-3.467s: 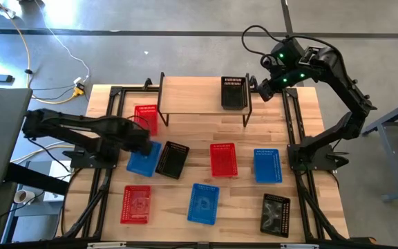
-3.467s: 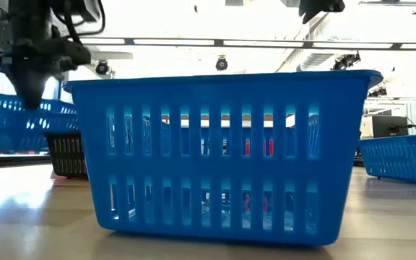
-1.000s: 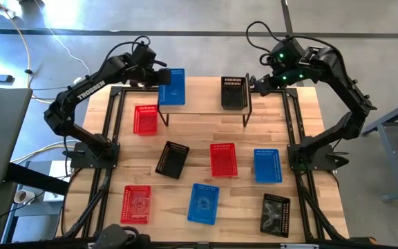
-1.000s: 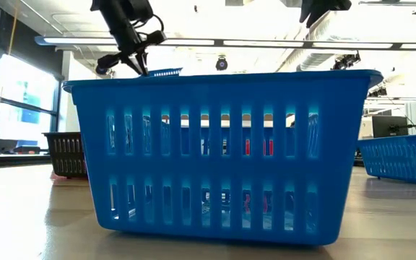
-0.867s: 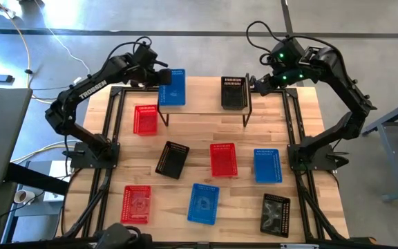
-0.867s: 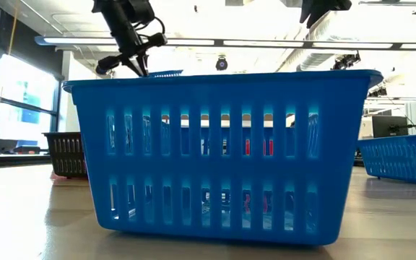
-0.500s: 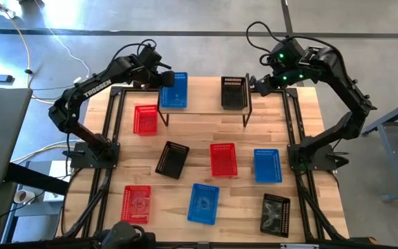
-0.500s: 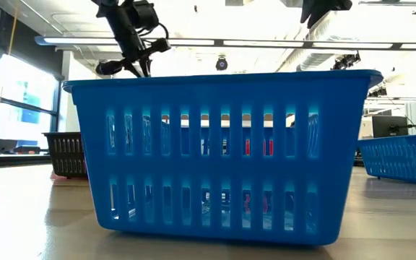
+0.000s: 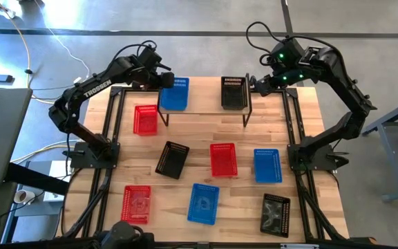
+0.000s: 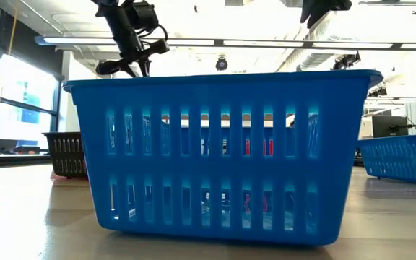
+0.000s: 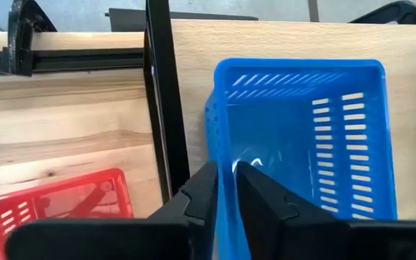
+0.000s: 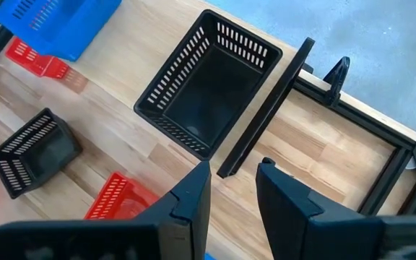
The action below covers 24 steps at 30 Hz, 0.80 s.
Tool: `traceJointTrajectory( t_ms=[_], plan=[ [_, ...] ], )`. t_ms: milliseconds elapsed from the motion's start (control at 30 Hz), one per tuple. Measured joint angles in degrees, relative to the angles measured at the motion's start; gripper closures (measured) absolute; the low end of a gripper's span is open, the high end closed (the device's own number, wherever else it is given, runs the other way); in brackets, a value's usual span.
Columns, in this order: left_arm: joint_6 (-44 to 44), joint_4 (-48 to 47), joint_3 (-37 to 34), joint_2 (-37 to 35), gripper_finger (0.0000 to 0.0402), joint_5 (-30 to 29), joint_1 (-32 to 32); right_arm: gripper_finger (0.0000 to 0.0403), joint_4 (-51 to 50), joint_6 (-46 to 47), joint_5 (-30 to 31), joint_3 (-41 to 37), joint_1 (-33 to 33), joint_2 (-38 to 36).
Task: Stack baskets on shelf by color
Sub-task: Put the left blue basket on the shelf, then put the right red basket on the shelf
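The shelf (image 9: 202, 97) stands at the table's far edge. A blue basket (image 9: 174, 93) sits on its left end and a black basket (image 9: 233, 92) on its right end. My left gripper (image 9: 163, 81) reaches in from the left. Its slightly open fingers (image 11: 226, 184) stand astride the blue basket's left wall. My right gripper (image 9: 261, 86) hangs open in the air just right of the shelf, with nothing between its fingers (image 12: 233, 188). My left gripper has one finger inside and one outside the blue basket's long left wall (image 11: 222, 155), slanting down from the table's left. Whether the fingers touch the wall I cannot tell. The basket sits level on the shelf's left end.
Loose baskets lie about the tabletop: red (image 9: 146, 119), black (image 9: 172, 160), red (image 9: 222, 159), blue (image 9: 267, 165), red (image 9: 136, 204), blue (image 9: 203, 203) and black (image 9: 276, 214). The near blue one fills the low view (image 10: 219, 155). Bare wood lies under and in front of the shelf.
My left gripper has risen with the blue basket, which has come up from the table onto the shelf's left end and now sits level there. In the low view its rim has dropped out of sight behind the near blue basket.
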Motion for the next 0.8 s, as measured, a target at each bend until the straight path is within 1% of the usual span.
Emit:
traceJointTrajectory(
  t_ms=[233, 367, 533, 667, 767, 800],
  plan=[
    [0.1, 0.0, 0.0, -0.1, 0.0339, 0.0, 0.5, 0.0304, 0.0, -0.2, 0.0, 0.0, 0.0, 0.0],
    [1.9, 0.1, 0.0, -1.0, 0.0337, -0.1, 1.6, 0.0304, -0.2, -0.3, -0.3, 0.0, 0.0, 0.0],
    [4.4, 0.1, 0.0, -3.3, 0.0337, 0.4, 2.4, 0.0304, -1.0, -1.1, -3.1, 0.0, 0.2, 0.0],
    [7.9, 0.1, 0.0, -5.3, 0.0337, 1.0, 2.4, 0.0304, -1.0, -1.6, -4.5, 0.0, 2.5, 0.0],
    [11.6, 0.1, 0.0, -7.1, 0.0337, 3.9, 2.0, 0.0304, -1.0, -1.4, -7.7, 0.0, 4.8, 0.0],
    [12.8, 0.1, 0.0, -7.6, 0.0337, 4.8, 1.5, 0.0304, -1.0, -1.3, -8.0, 0.0, 5.8, 0.0]
  ],
)
